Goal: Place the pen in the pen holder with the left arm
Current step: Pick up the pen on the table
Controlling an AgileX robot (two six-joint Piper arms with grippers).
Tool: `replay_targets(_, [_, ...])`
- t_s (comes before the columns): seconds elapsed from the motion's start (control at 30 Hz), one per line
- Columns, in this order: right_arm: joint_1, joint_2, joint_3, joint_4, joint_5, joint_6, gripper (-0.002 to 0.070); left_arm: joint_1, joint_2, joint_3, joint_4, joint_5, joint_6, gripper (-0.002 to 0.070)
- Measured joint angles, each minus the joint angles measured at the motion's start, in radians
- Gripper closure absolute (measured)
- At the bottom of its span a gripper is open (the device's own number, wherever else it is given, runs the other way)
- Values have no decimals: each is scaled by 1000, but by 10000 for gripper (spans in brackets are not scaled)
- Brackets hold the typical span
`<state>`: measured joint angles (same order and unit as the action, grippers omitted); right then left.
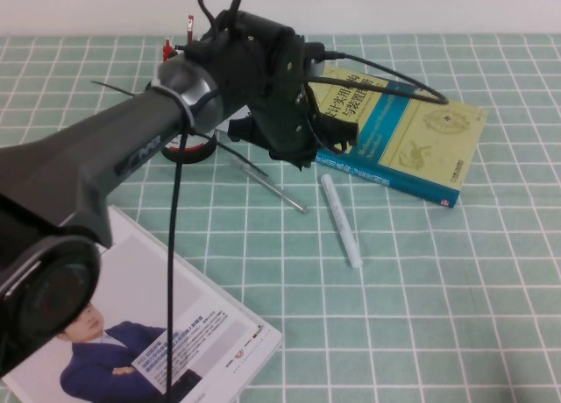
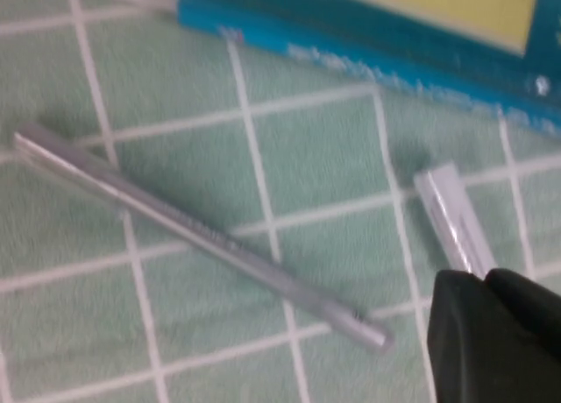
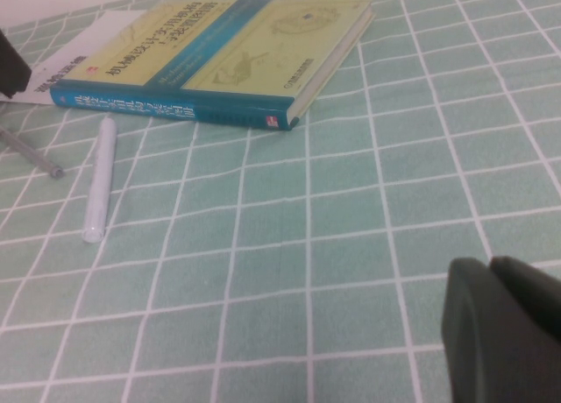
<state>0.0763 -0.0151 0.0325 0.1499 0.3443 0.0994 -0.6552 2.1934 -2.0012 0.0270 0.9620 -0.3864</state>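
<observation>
The slim grey pen (image 1: 272, 187) lies flat on the green checked cloth, and it also shows in the left wrist view (image 2: 202, 236). My left gripper (image 1: 291, 144) hovers just above and behind it, next to the book; in its wrist view the gripper (image 2: 480, 276) is shut and empty, over the end of the white marker (image 2: 451, 219). The pen holder (image 1: 195, 146) is mostly hidden behind the left arm; only its red and white band shows. My right gripper (image 3: 488, 265) is shut, empty and low over the cloth, out of the high view.
The white marker (image 1: 340, 219) lies right of the pen. A teal and yellow book (image 1: 403, 131) lies at the back right. A magazine (image 1: 188, 333) lies at the front left. Red pens (image 1: 166, 47) stick up behind the arm.
</observation>
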Motion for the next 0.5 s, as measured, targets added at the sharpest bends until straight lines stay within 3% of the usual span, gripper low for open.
replay_targets(0.17, [0,0,0,0,0,0,696,0,21,-34,15,-9,-16,624])
replay_targets(0.27, [0,0,0,0,0,0,696,8,28,-36,17,-9,-26,496])
replay_targets(0.33, [0,0,0,0,0,0,696,12,32,-36,22,4,-70,371])
replay_targets(0.4, [0,0,0,0,0,0,696,16,36,-36,29,19,-155,302])
replay_targets(0.5, [0,0,0,0,0,0,696,16,41,-36,32,26,-298,260])
